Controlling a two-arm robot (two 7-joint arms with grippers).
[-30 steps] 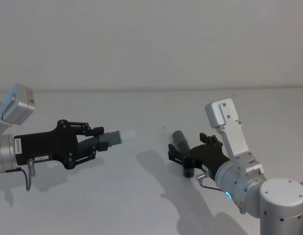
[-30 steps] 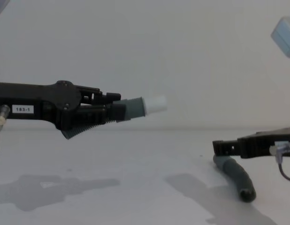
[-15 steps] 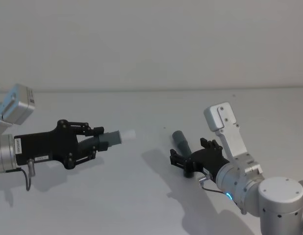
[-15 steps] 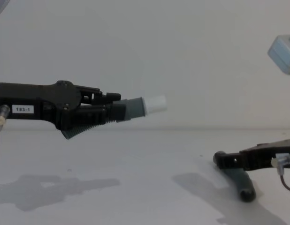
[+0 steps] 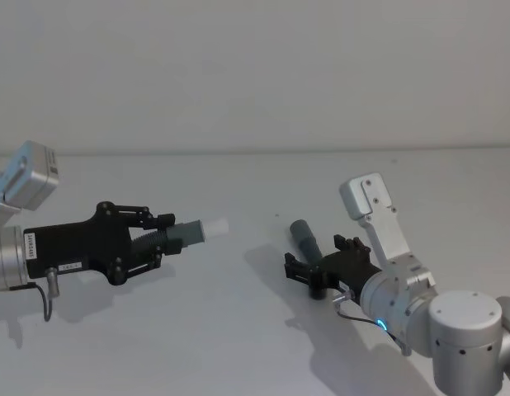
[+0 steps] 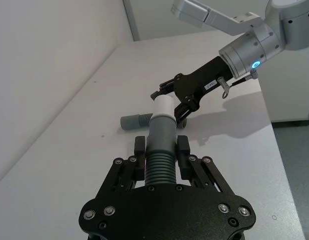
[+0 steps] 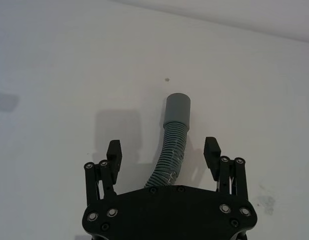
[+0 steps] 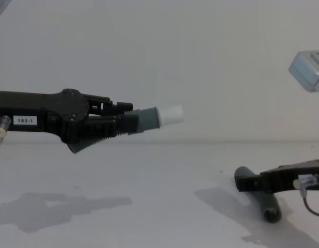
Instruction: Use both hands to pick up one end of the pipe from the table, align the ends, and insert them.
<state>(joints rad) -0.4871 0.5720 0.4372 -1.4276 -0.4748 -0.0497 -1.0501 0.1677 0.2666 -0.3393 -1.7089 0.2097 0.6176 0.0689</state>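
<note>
Pipe piece with the white tip [image 5: 193, 232] [image 8: 149, 119] [image 6: 160, 135] is held well above the table [image 5: 238, 330], clamped by its ribbed part in the left gripper [image 5: 168, 238] [image 8: 126, 121] [image 6: 161, 152]. That arm reaches out level over the table's left side, its tip [image 5: 214, 226] pointing rightward. The socket piece [image 5: 304, 235] [image 7: 175, 130] [image 8: 268, 206] lies flat on the table, round mouth [image 7: 177, 107] facing away from the robot. The right gripper [image 5: 298, 268] [image 7: 162, 146] [image 8: 242, 182] is low, close to the table. Its jaws are spread wide to either side of the ribbed section, clear of it.
</note>
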